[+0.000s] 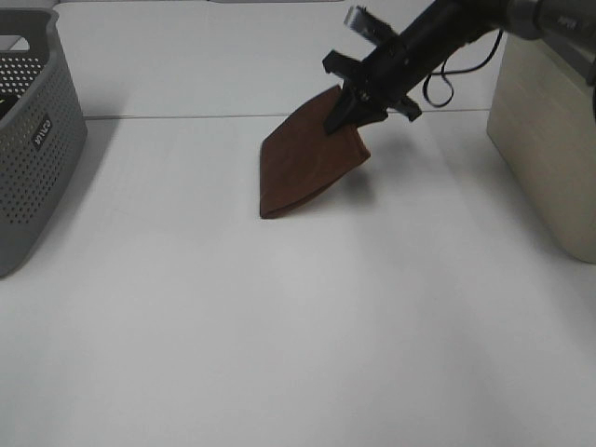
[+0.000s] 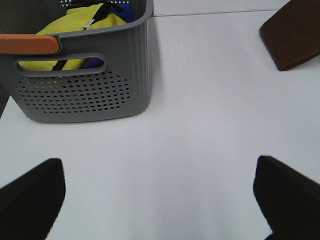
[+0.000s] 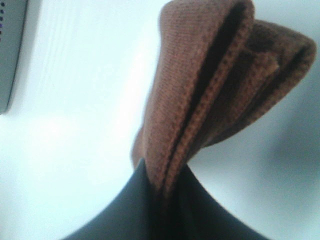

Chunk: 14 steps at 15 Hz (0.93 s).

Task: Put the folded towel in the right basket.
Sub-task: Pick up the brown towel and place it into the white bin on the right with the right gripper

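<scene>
My right gripper [image 1: 348, 112] is clamped on one edge of the brown towel [image 1: 303, 166], which hangs tilted over the table [image 1: 279, 326], its low end near the surface. My left gripper [image 2: 160, 200] has its fingers apart and holds nothing. The grey basket [image 1: 37, 140] bears a dark tag [image 1: 41, 131] with white letters too small to read. The beige basket [image 1: 545, 140] is cut off at the frame edge, its inside hidden.

Bright, even light nearly washes out my white surface [image 1: 279, 326]. The towel [image 1: 303, 168] throws a soft shadow to its right. My right wrist view is blurred, too close to focus.
</scene>
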Each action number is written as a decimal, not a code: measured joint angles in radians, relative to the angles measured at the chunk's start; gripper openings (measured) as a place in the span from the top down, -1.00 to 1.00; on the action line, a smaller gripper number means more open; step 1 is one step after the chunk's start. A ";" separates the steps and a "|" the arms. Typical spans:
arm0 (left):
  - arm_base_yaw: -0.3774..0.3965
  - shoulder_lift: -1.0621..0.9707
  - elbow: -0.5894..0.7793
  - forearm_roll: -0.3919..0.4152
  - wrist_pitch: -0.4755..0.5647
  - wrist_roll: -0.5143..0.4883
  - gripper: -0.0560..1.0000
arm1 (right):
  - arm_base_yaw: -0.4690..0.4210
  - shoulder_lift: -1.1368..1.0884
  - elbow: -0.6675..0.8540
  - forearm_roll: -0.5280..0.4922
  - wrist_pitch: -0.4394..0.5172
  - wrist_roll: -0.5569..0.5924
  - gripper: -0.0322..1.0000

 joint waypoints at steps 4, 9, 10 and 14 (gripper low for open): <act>0.000 0.000 0.000 0.000 0.000 0.000 -0.94 | 0.000 -0.212 0.000 -0.158 0.012 0.000 0.80; 0.000 0.000 0.000 0.000 0.000 0.000 -0.94 | -0.007 -0.426 0.000 -0.466 0.019 0.058 0.80; 0.000 0.000 0.000 0.000 0.000 0.000 -0.94 | -0.021 -0.465 0.000 -0.507 0.020 0.074 0.80; 0.000 0.000 0.000 0.000 0.000 0.000 -0.94 | -0.194 -0.582 0.003 -0.526 0.021 0.114 0.80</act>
